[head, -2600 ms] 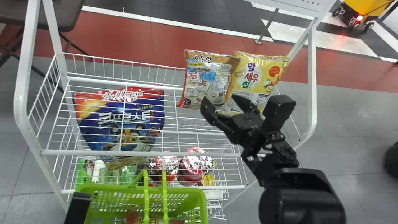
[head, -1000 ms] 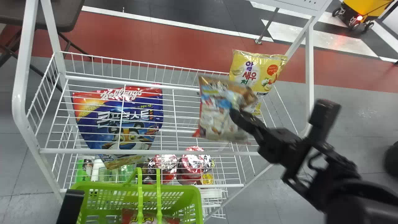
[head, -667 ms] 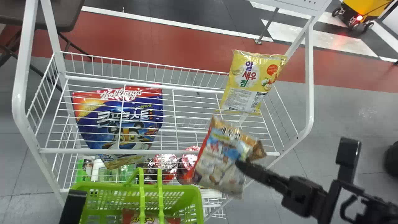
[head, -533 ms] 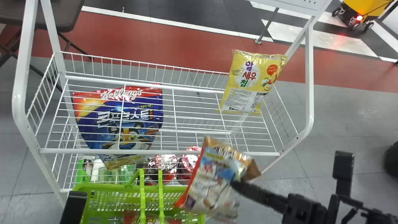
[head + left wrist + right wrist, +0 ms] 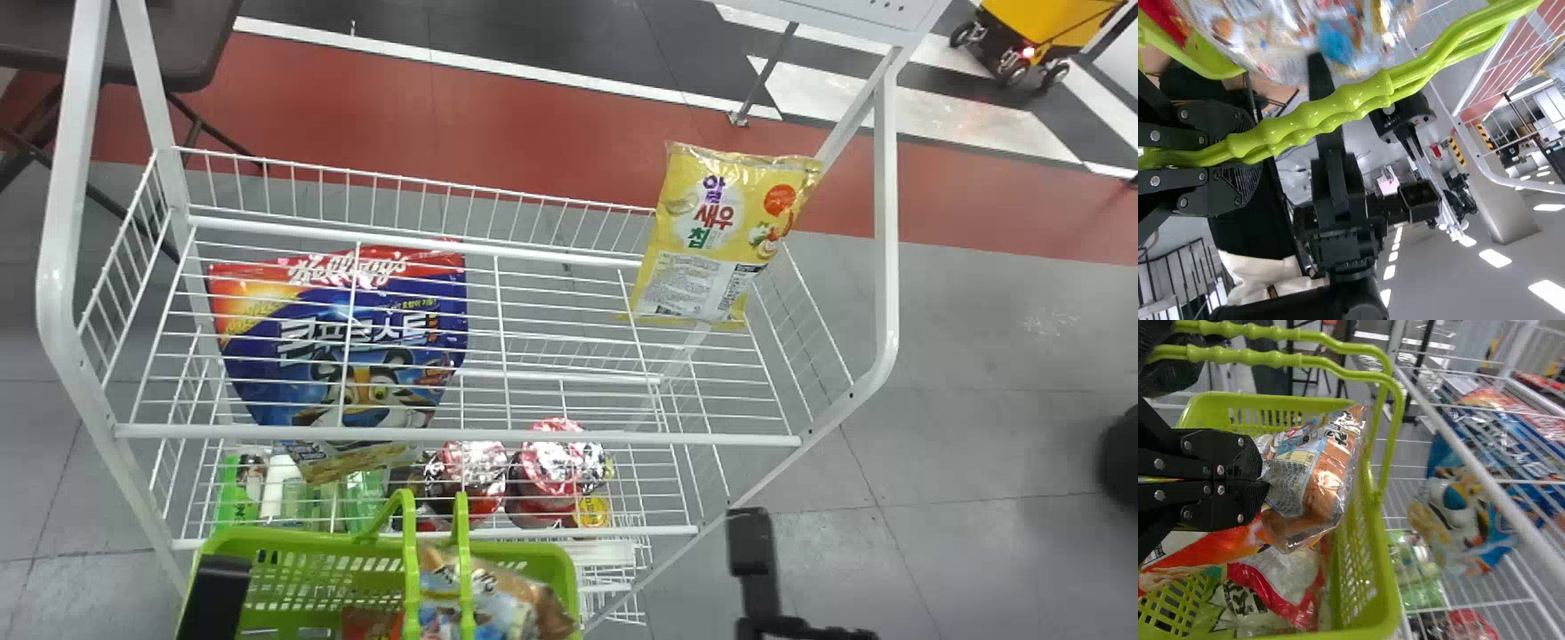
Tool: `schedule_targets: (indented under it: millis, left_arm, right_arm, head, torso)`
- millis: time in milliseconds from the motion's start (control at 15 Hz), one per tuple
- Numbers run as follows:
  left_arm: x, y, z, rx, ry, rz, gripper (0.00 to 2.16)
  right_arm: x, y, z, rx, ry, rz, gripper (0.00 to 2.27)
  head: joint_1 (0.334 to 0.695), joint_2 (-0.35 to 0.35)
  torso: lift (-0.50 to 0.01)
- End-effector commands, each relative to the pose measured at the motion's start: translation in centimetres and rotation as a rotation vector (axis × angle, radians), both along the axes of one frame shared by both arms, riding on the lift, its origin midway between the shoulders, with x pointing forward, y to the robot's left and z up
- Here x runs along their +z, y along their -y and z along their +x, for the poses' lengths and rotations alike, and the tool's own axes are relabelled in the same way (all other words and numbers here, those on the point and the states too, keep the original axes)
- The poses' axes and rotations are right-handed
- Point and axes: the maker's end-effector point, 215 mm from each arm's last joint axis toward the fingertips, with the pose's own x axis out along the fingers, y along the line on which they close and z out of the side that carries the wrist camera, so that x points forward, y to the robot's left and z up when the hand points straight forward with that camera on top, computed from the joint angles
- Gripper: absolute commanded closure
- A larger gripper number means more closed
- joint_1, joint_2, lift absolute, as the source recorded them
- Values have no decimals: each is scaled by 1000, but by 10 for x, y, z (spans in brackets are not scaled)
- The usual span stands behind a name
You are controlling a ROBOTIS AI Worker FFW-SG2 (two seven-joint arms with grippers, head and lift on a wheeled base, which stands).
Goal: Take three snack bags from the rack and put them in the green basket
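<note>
- One brown-and-orange snack bag (image 5: 1319, 470), crinkled glossy film, within the green basket (image 5: 311, 542), clamped between the right gripper's (image 5: 751, 542) fingers.
- One basket, perforated plastic; two ribbed handles (image 5: 1361, 97), pinched between the left gripper's (image 5: 218, 591) fingers.
- One yellow snack bag (image 5: 698, 231), pillow-shaped, on the white wire rack (image 5: 622, 438).
- One blue-and-red cereal bag (image 5: 356, 320), glossy, same rack.
- At least two foil-topped tubs (image 5: 551, 462), rounded, one level below.

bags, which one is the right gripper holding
The brown-topped bag, pinched in the right gripper; the yellow bag and blue bag are on the rack, other bags lie in the green basket.
</note>
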Motion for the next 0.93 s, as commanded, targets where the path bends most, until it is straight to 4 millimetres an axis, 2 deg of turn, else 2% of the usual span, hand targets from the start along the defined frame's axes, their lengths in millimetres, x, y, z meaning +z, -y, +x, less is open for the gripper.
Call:
schedule_targets:
  millis: [0,67,200,267,467,533,600,667,733,867]
  left_arm:
    - [0,-1,0,7,4,-3,1673]
    - [0,-1,0,7,4,-3,1673]
    - [0,0,0,5,9,-2,1673]
    - [0,1,2,5,13,0,1673]
    - [0,1,5,7,19,4,1673]
    - [0,1,5,7,19,5,1673]
    - [0,0,6,7,20,5,1673]
    - [0,1,7,9,20,5,1673]
    - [0,1,9,10,23,4,1673]
    - [1,3,9,9,20,-1,1673]
  right_arm:
    - [-20,0,8,15,-23,-85,586]
    - [-30,7,13,20,-31,-146,-2]
    - [-38,16,22,21,-30,-217,9]
    - [-34,17,25,22,-19,-223,46]
    - [-4,22,28,15,73,-253,53]
    - [13,28,42,0,174,-278,53]
    - [38,36,69,-30,345,-318,53]
    - [69,43,98,-62,546,-372,53]
    - [100,47,117,-92,707,-405,60]
    - [154,45,136,-164,964,-433,63]
  head:
    - [695,-350]
    - [695,-350]
    - [695,-350]
    - [695,-350]
    - [695,-350]
    - [695,-350]
    - [695,-350]
    - [695,-350]
    - [695,-350]
    - [695,-350]
  torso:
    - [-11]
    - [-11]
    - [-11]
    - [-11]
    - [-11]
    - [-11]
    - [-11]
    - [-11]
    - [-11]
    - [-11]
